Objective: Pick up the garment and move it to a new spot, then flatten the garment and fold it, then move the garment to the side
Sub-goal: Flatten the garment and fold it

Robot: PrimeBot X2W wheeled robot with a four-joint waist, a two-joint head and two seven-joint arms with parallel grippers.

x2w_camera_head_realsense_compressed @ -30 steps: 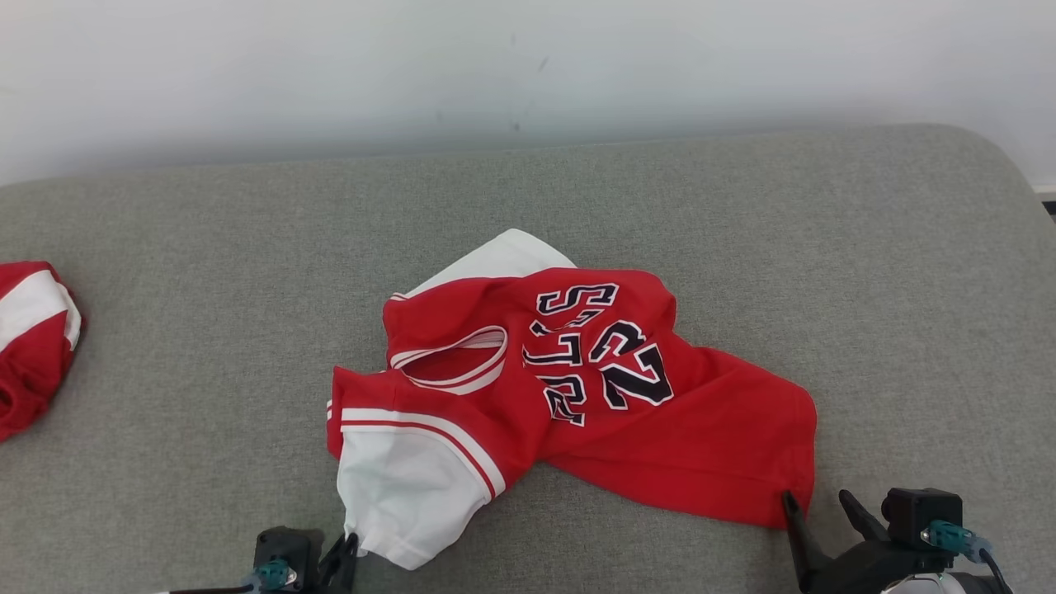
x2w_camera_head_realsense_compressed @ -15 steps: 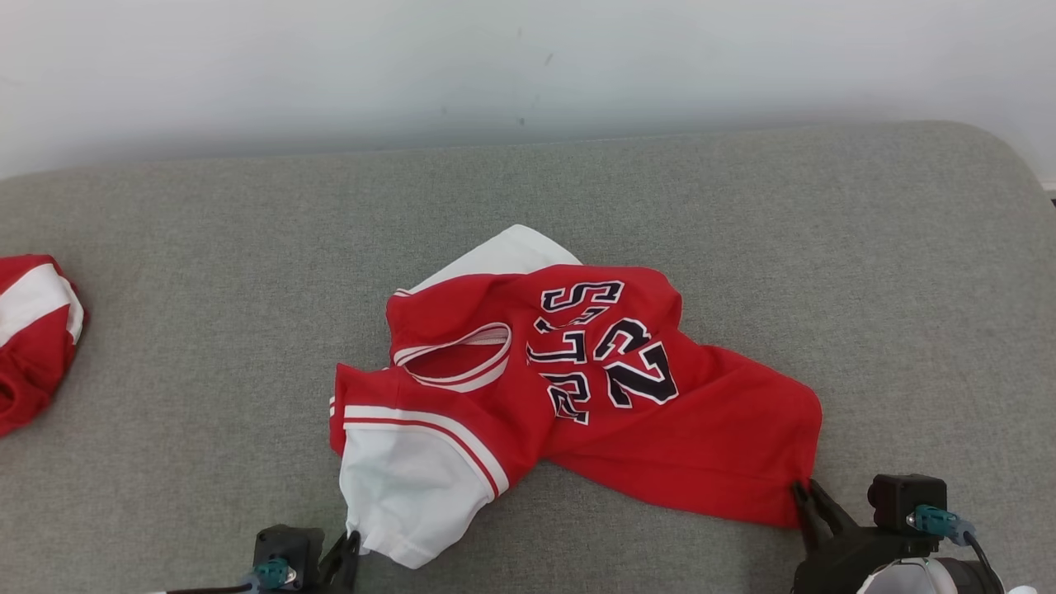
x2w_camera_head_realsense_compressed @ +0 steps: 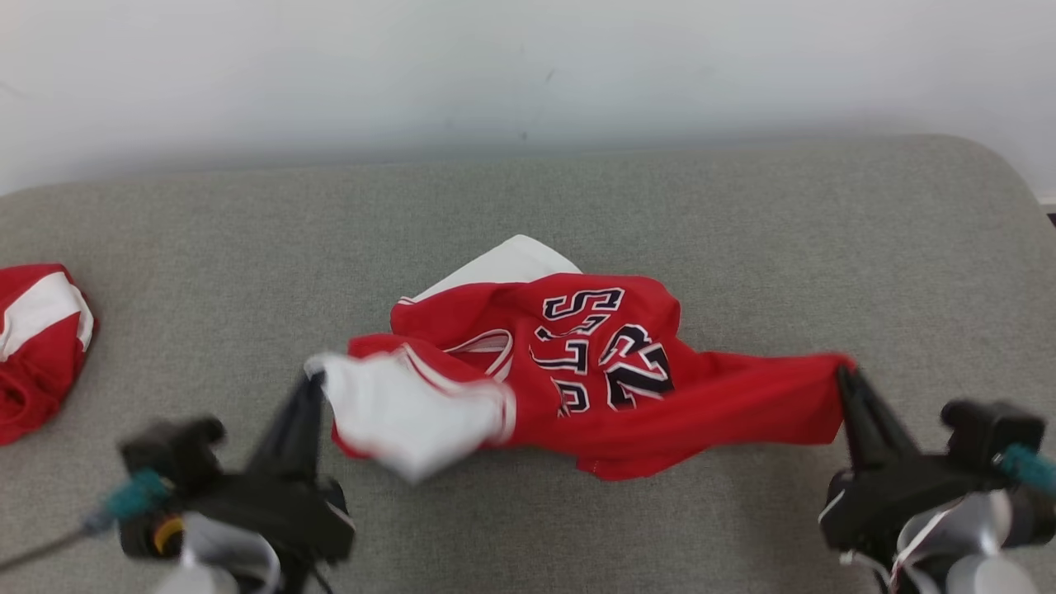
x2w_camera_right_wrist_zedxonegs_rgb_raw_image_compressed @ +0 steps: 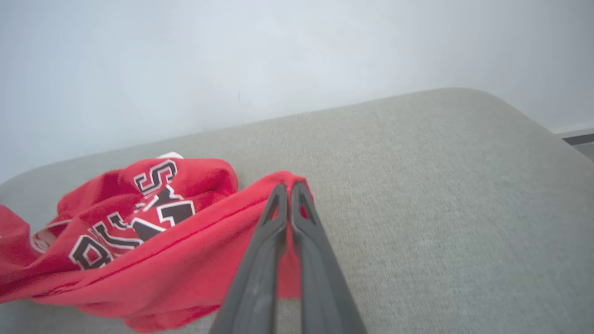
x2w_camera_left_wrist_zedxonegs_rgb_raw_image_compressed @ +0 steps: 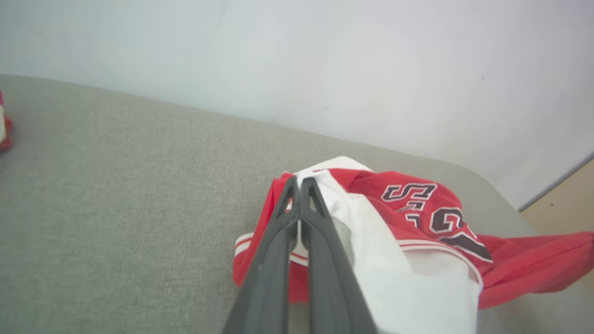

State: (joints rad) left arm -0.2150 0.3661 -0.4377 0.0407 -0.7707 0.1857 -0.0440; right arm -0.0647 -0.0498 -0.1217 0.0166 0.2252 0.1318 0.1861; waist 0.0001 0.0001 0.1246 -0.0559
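garment (x2w_camera_head_realsense_compressed: 701, 404) – a red jersey with white sleeves and dark, white-edged letters and numbers (x2w_camera_head_realsense_compressed: 606, 355) – lies near the middle of a grey cushion (x2w_camera_head_realsense_compressed: 742, 231), its near edge strung out sideways between the two arms. the far part is bunched up in folds, with one white sleeve (x2w_camera_head_realsense_compressed: 511, 260) poking out behind it toward the pale wall (x2w_camera_head_realsense_compressed: 528, 74).

the left fingers (x2w_camera_head_realsense_compressed: 307, 404) are pressed together, pinching the hem of the other white sleeve (x2w_camera_head_realsense_compressed: 404, 412); in the left wrist view the left fingers (x2w_camera_left_wrist_zedxonegs_rgb_raw_image_compressed: 290, 213) come up thin and dark with white cloth caught at their tips and the sleeve (x2w_camera_left_wrist_zedxonegs_rgb_raw_image_compressed: 417, 273) draped down to their right, the red body (x2w_camera_left_wrist_zedxonegs_rgb_raw_image_compressed: 533, 264) trailing off beyond.

the right fingers (x2w_camera_head_realsense_compressed: 854, 404) are pressed together too – nipping a red corner of the jersey's bottom edge. from the right wrist the right fingers (x2w_camera_right_wrist_zedxonegs_rgb_raw_image_compressed: 276, 222) show a small peak of red cloth gripped at their tips, and the jersey (x2w_camera_right_wrist_zedxonegs_rgb_raw_image_compressed: 162, 264) sags away to their left in a long fold.

the left arm and sleeve look smeared in the head view, so fine detail there is hard to read.

well off to the robot's left, a second red and white heap of cloth (x2w_camera_head_realsense_compressed: 33, 346) sits at the edge of the cushion, apart from everything else.
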